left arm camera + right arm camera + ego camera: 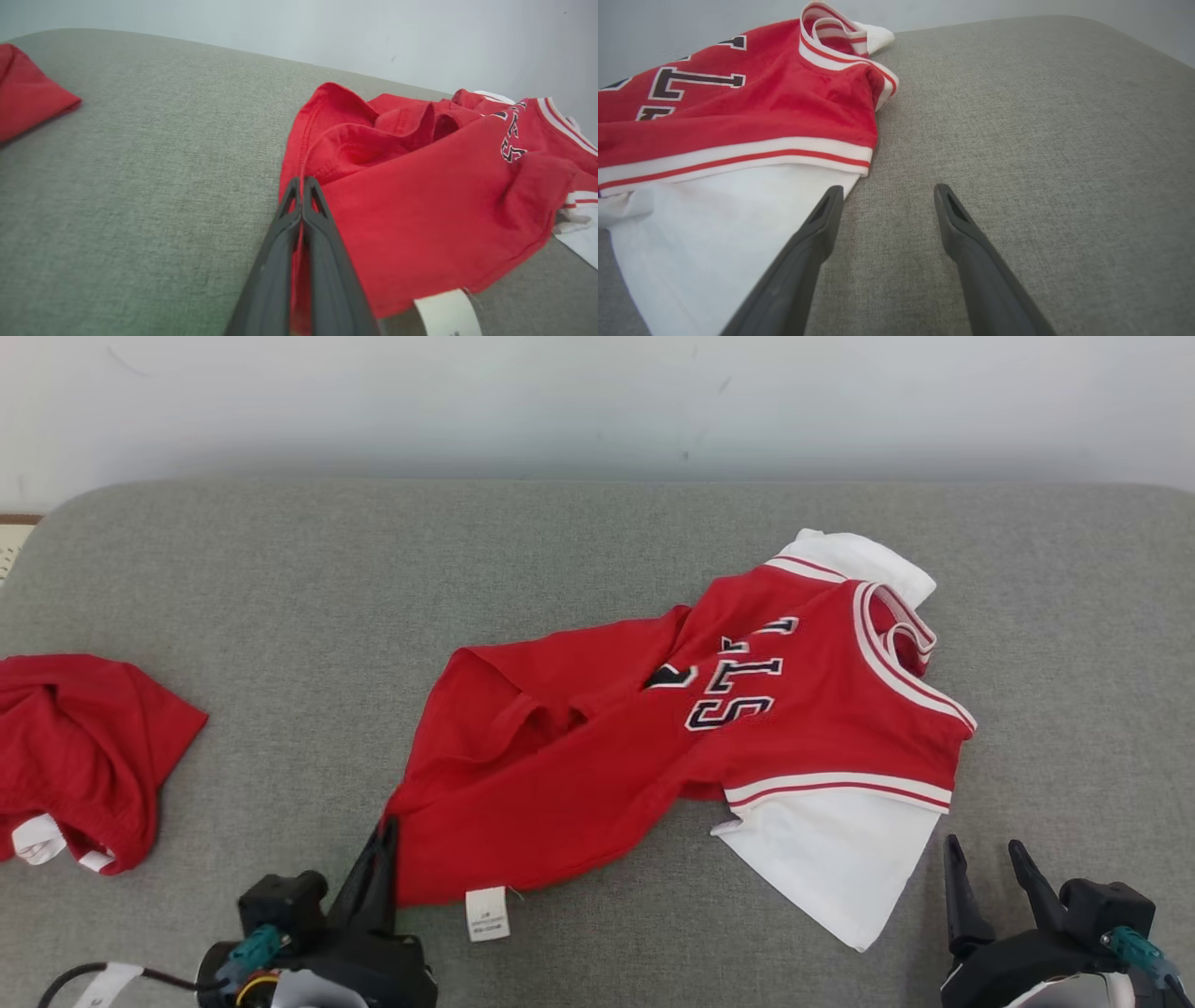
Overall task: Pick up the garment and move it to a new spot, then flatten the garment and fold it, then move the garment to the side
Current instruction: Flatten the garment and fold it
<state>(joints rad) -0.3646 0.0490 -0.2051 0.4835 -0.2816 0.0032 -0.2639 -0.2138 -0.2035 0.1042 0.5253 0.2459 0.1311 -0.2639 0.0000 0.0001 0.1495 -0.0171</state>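
A: How is the garment (709,728) seen?
B: Red, white-sleeved, lettered, crumpled on the grey cushion (280,597).
A: The grippers?
B: Its hem is clamped by the left gripper (385,835), the pinched cloth shown from that wrist. The right gripper (983,847) is spread, empty.

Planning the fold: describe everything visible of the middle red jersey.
The red jersey, seemingly soft knit, has white sleeves, striped white trim, dark white-edged lettering and a white care label at the hem. It lies rumpled, lettering up, neck to the robot's right, on the grey cushion. The left gripper is shut on its hem corner; the right gripper stands open beside one sleeve.
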